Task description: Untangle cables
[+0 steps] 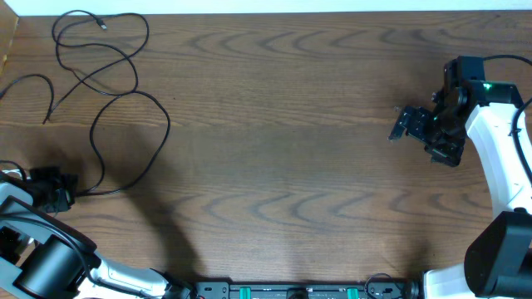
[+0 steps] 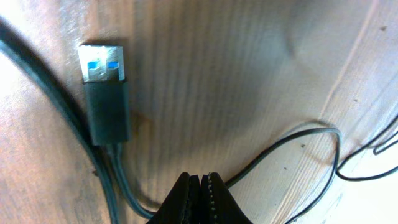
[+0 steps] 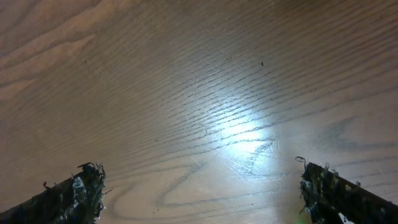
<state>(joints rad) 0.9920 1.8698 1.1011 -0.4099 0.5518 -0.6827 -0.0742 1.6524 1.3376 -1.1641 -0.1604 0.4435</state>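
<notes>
Thin black cables [image 1: 169, 124] lie in overlapping loops on the far left of the wooden table [image 1: 291, 166]. One strand runs from the loops down to my left gripper [image 1: 62, 189] near the front left corner. In the left wrist view the left gripper [image 2: 199, 177] is shut, and a black cable [image 2: 280, 146] passes through its closed tips. A dark USB plug [image 2: 104, 93] with a blue insert lies just ahead of it, its cord curving back into the jaws. My right gripper [image 1: 405, 126] hovers at the far right, wide open [image 3: 199, 171] over bare wood.
A thicker dark cord [image 2: 37, 81] runs along the plug's left side. More thin strands [image 2: 373, 146] cross at the right edge of the left wrist view. The table's back edge [image 1: 249, 12] is close behind the upper loops.
</notes>
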